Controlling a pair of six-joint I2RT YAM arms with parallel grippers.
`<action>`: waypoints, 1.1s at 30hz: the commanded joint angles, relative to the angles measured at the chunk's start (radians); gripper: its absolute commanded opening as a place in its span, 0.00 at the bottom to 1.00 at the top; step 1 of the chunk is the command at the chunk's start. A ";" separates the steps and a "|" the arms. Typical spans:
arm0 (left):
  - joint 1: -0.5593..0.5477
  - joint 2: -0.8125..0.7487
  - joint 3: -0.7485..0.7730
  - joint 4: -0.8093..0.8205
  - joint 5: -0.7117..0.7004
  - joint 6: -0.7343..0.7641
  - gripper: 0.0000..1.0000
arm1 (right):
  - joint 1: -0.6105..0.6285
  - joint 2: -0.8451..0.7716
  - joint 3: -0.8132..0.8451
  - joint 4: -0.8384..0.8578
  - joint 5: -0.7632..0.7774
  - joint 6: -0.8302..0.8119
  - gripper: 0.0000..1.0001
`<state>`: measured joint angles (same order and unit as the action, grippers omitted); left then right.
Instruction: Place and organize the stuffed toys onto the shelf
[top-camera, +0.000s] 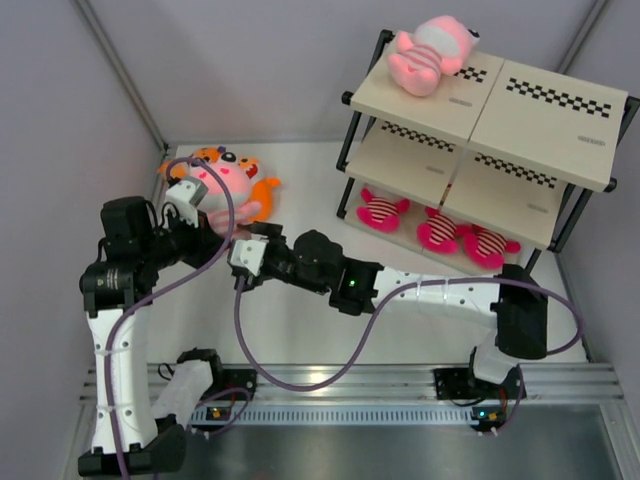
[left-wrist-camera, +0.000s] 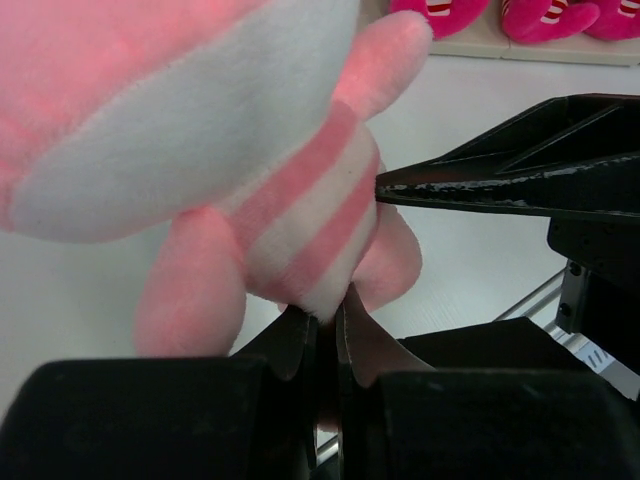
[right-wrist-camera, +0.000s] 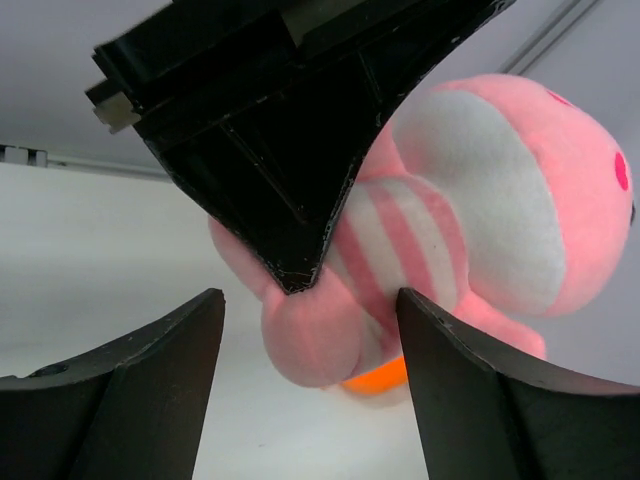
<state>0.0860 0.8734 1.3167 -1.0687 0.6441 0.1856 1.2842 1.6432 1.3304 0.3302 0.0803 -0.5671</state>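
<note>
My left gripper (top-camera: 210, 222) is shut on one leg of a pale pink striped toy (top-camera: 232, 180) at the back left; the left wrist view shows the jaws (left-wrist-camera: 325, 312) pinching it. My right gripper (top-camera: 232, 238) is open just beside it; in the right wrist view its jaws (right-wrist-camera: 310, 300) stand either side of the toy's other leg (right-wrist-camera: 320, 340), not touching. An orange stuffed toy lies by the toy. The shelf (top-camera: 540, 120) stands at the back right, with a second pale pink toy (top-camera: 430, 55) on its top board and three magenta striped toys (top-camera: 438, 230) on its bottom board.
The left gripper's black finger (right-wrist-camera: 300, 150) fills the top of the right wrist view, close to my right jaws. The enclosure walls and a metal post stand behind the toys. White table surface (top-camera: 300, 330) lies between the arms and the shelf.
</note>
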 joint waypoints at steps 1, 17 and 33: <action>0.000 -0.022 0.038 0.004 0.065 0.011 0.00 | 0.000 0.036 0.046 0.015 0.038 -0.026 0.71; 0.001 -0.022 0.062 0.004 0.084 0.035 0.00 | -0.036 0.046 0.047 -0.106 0.016 -0.154 0.32; 0.000 -0.011 0.214 0.004 -0.145 0.008 0.99 | -0.121 -0.158 0.076 -0.321 -0.072 -0.244 0.00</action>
<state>0.0879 0.8665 1.4364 -1.0897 0.6380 0.2039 1.2098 1.5982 1.3548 0.1005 0.0700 -0.7757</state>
